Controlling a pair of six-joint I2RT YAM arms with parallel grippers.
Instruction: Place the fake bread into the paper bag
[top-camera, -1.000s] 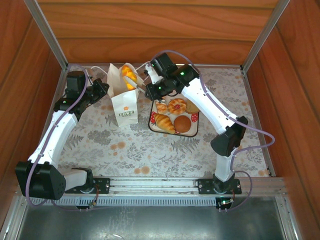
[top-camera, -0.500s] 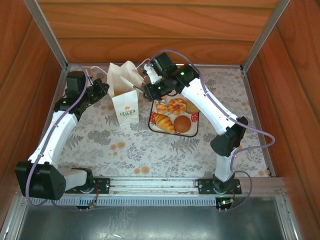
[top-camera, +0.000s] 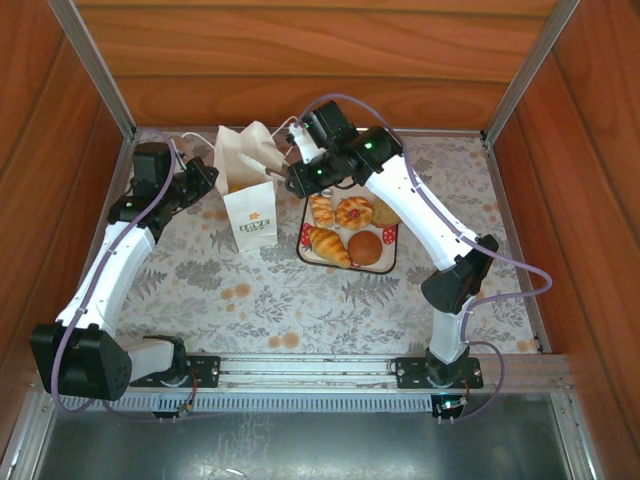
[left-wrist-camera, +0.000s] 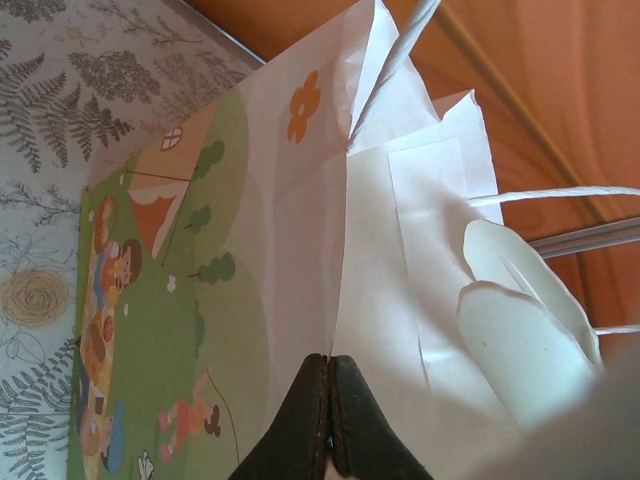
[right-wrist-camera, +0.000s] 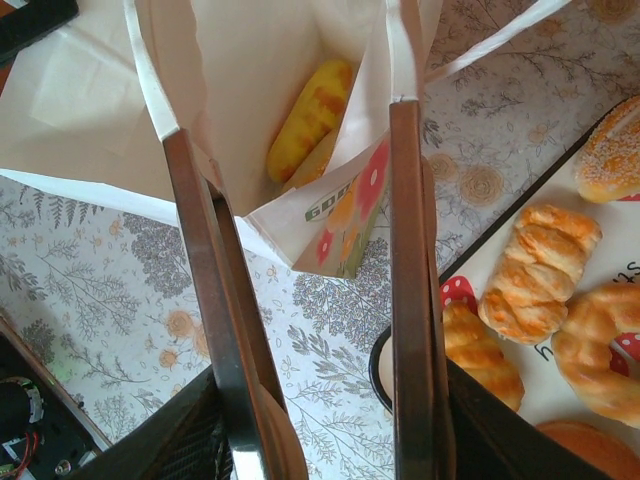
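Observation:
The white paper bag stands open at the back left of the table. My left gripper is shut on the bag's left top edge; in the left wrist view its black jaws pinch the paper bag. My right gripper hovers over the bag's mouth with a pair of tongs, their arms apart with nothing between them. A yellow oblong bread lies inside the bag. More fake bread lies on the tray: a croissant, a glazed ring and a round bun.
The white strawberry-print tray sits just right of the bag, under my right arm. A twisted pastry and a sugared bun lie on it. Wooden walls enclose the floral tablecloth; the bag's loop handles stick out.
A second ago my right gripper held a yellow-orange bread with the tongs over the bag. The bread has dropped into the bag and the tongs have parted; the left arm kept still.

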